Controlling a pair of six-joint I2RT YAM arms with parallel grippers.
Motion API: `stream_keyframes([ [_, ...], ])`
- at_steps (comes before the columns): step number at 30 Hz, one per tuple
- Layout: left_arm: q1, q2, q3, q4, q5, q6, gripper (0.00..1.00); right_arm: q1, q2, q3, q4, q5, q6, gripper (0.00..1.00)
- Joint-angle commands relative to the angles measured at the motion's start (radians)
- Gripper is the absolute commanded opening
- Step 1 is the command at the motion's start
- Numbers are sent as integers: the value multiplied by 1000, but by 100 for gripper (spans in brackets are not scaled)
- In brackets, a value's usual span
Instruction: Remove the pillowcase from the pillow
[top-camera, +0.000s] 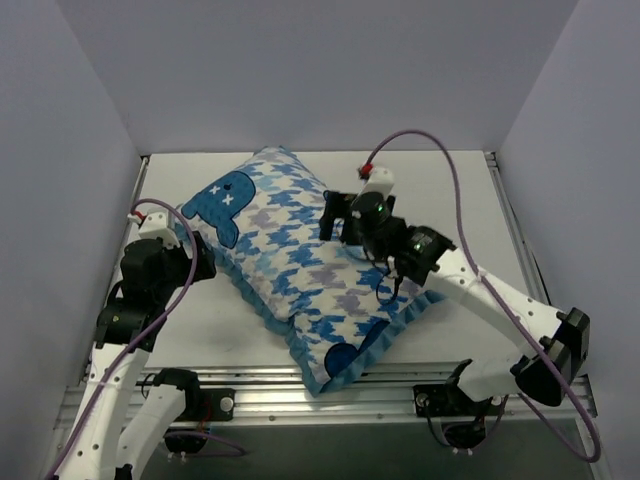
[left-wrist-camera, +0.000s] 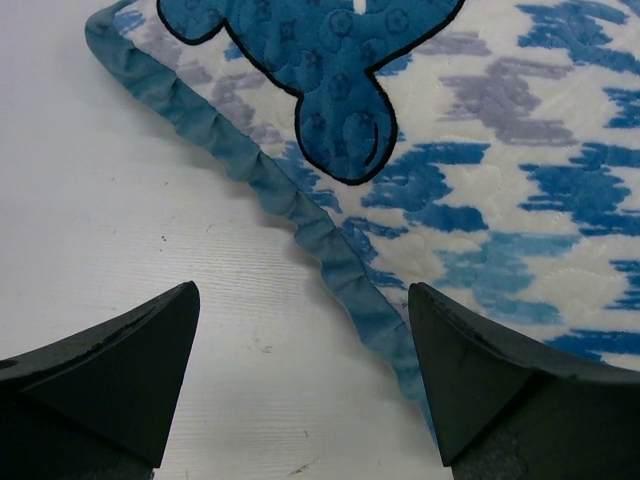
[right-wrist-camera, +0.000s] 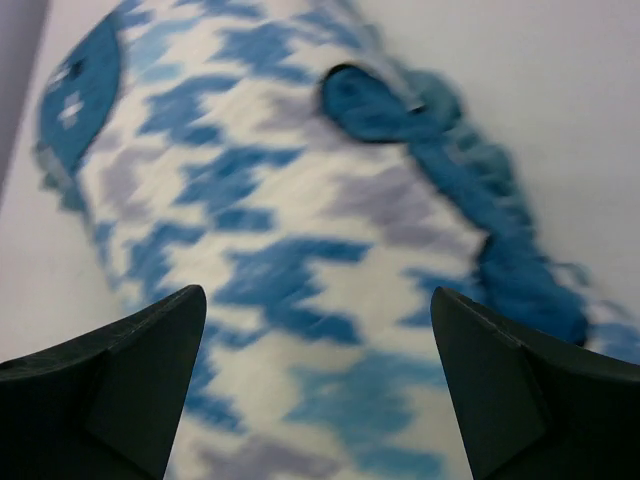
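The pillowcase (top-camera: 300, 270), blue-white houndstooth with a dark blue bear patch (top-camera: 222, 200) and ruffled light-blue edging, lies diagonally on the table, plump and filled. The pillow is hidden inside it. My left gripper (top-camera: 205, 255) is open and empty, raised beside the pillowcase's left edge. In the left wrist view the left gripper (left-wrist-camera: 302, 295) straddles the ruffle (left-wrist-camera: 300, 215) below the bear patch (left-wrist-camera: 330, 60). My right gripper (top-camera: 338, 218) is open and empty, hovering above the pillowcase's upper right part. In the right wrist view the right gripper (right-wrist-camera: 318, 295) has the houndstooth cloth (right-wrist-camera: 280, 200) below it.
The white table (top-camera: 450, 200) is enclosed by grey walls on three sides. A metal rail (top-camera: 330, 400) runs along the near edge, by the pillowcase's lower corner. A second dark blue patch (top-camera: 340, 358) sits near that corner.
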Motion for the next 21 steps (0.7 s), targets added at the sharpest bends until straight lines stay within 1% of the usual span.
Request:
stream_keyframes([
  [1,9,12,11,27,6,0,94,-202,28,-4,-35,-135,-164,90],
  [2,10,16,11,27,7,1,94,-237,49,-5,-23,-151,-208,91],
  [3,10,18,11,28,10,0,94,-241,95,-4,-26,-174,-227,91],
  [5,10,25,11,28,15,1,94,-239,137,-8,-44,-212,-247,91],
  [6,10,30,10,28,20,1,94,-232,158,-22,-40,-285,-245,88],
  [8,10,35,10,27,26,1,94,-209,158,-53,-29,-358,-236,85],
  [9,10,36,10,28,29,1,94,-154,142,-86,-27,-364,-221,84],
  [10,10,42,10,27,32,1,94,-117,129,-103,-29,-340,-210,84],
  [12,9,47,11,25,38,1,94,-51,87,-140,-41,-340,-160,84],
  [13,10,53,11,25,41,1,94,4,70,-153,-43,-343,-143,84],
  [16,10,64,13,27,53,1,94,83,-4,-174,-46,-354,-101,85],
  [17,10,67,14,27,56,1,94,86,-24,-174,-64,-346,-95,85],
  [19,9,74,14,28,67,1,94,86,-84,-154,-83,-340,-90,89],
  [20,9,78,14,30,72,0,94,83,-104,-145,-96,-299,-96,91],
  [21,10,79,13,30,84,0,94,78,-137,-136,-98,-286,-102,96],
])
